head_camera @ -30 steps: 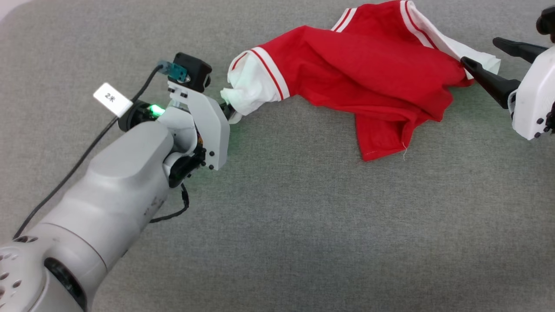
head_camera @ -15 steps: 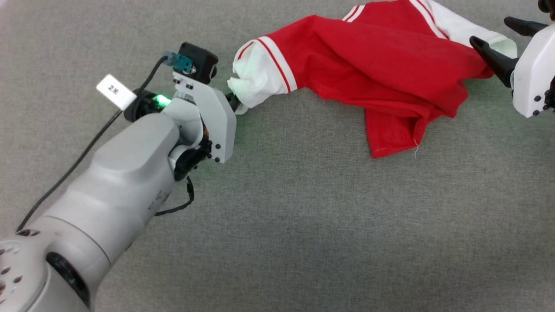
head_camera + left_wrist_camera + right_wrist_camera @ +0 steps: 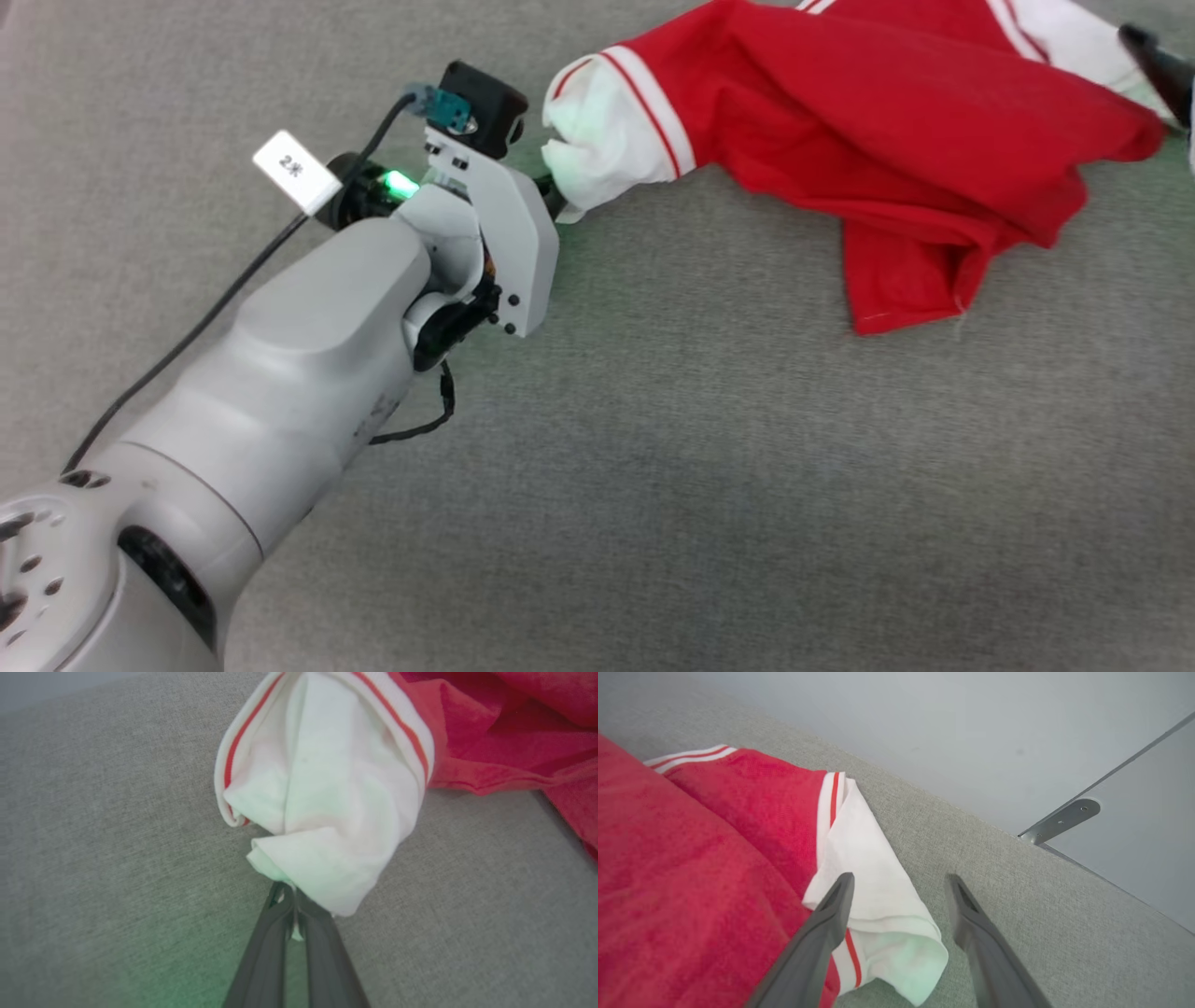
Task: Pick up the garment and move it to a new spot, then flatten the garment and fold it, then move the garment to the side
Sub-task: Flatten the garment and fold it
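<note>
- Head view pans; left fingers (image 3: 266,952) stay clamped on the red, white-sleeved fabric T-shirt (image 3: 868,121), 9 o'clock end.
- At 3 o'clock, right fingers (image 3: 817,942) gape over the other sleeve: grasp pending.

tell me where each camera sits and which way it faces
Head view: on the head, looking forward and down at the garment on grey cloth; left forearm shows.
Left wrist view: on that wrist, looking along the left jaws, shut on a white sleeve.
Right wrist view: on that wrist, looking along the right jaws, open over the other sleeve.
Shared: head and left wrist views both show the pinched sleeve.
</note>
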